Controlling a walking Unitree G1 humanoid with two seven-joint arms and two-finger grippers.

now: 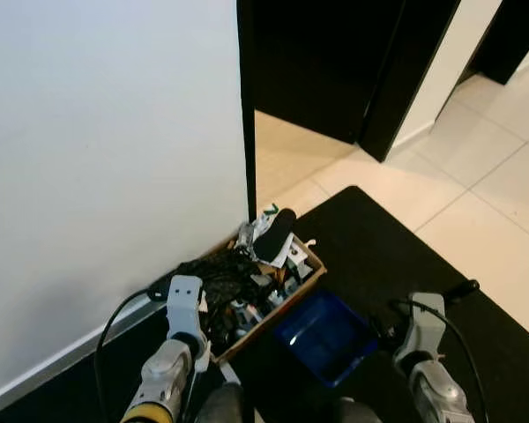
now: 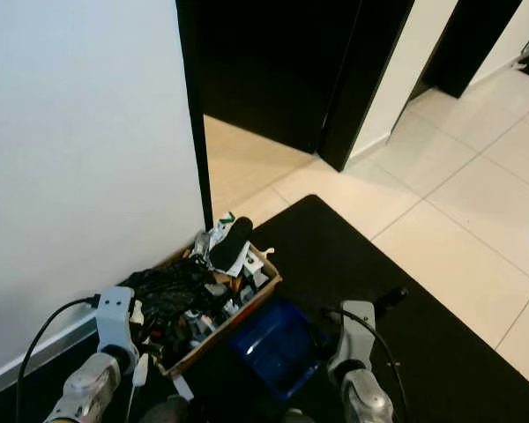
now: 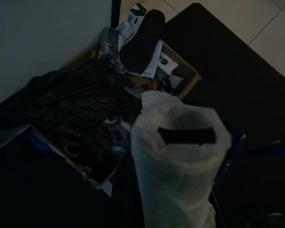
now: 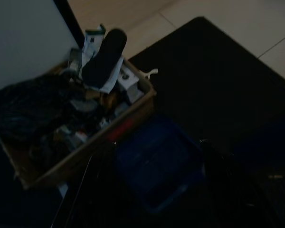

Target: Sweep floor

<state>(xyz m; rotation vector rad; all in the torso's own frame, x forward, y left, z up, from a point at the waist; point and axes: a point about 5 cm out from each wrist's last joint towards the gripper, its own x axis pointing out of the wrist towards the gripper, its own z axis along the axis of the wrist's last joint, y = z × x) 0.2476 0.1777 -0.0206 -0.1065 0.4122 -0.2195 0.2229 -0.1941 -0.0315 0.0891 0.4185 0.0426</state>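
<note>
L claw [image 3: 180, 156] grips a white-wrapped handle [image 3: 178, 190], fingers hidden by the wrap; R claw [image 1: 463, 288] at 5 o'clock, can't tell if spread or pressed; 1 blue dustpan [image 1: 324, 335] on black mat [image 1: 397, 256] between both arms; 1 cardboard box [image 1: 247, 282] of clutter at 11 o'clock from pan, against white wall [image 1: 106, 159].

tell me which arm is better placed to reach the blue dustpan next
Right, probably. The blue dustpan lies on the black mat beside the cardboard box, nearer the right gripper; the left gripper is over the box.
</note>
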